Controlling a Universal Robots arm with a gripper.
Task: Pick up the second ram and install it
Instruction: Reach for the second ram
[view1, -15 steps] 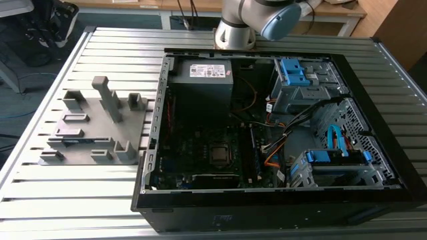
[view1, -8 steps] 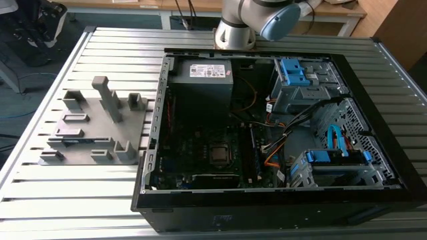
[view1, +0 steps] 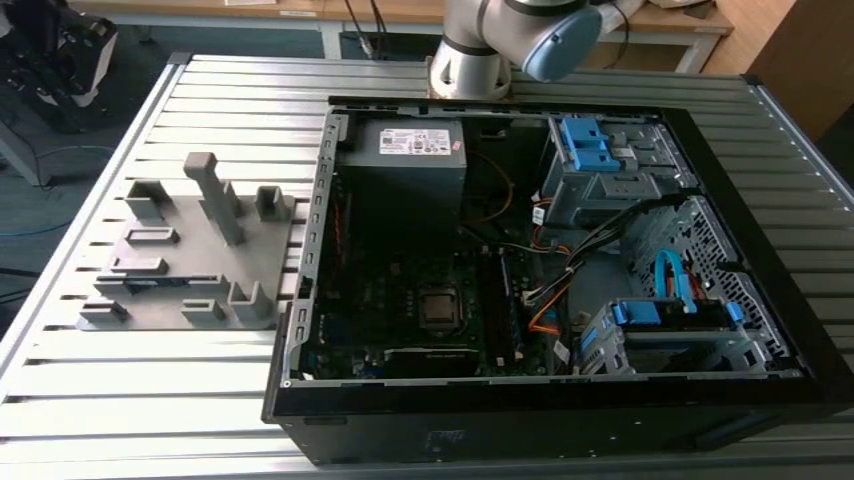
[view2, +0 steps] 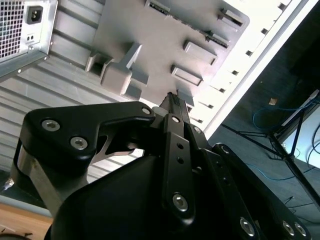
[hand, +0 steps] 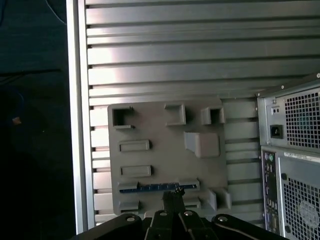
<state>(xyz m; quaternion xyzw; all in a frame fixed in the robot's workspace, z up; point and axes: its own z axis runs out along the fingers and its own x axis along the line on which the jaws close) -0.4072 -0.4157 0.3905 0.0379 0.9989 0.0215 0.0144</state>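
The second ram is a thin dark stick with a bluish strip. It lies in a long slot of the grey holder plate, near one edge of the plate. In the exterior view it shows as a dark line on the same plate. My gripper hangs above that edge of the plate, its tips well above the middle of the stick and apart from it. In the second wrist view the gripper is shut, with nothing between the two black fingers.
The open computer case lies to the exterior view's right of the plate, its motherboard facing up. The power supply and blue drive brackets are inside. Grey blocks, one a tall post, stand on the plate. The slatted table's edge runs close by.
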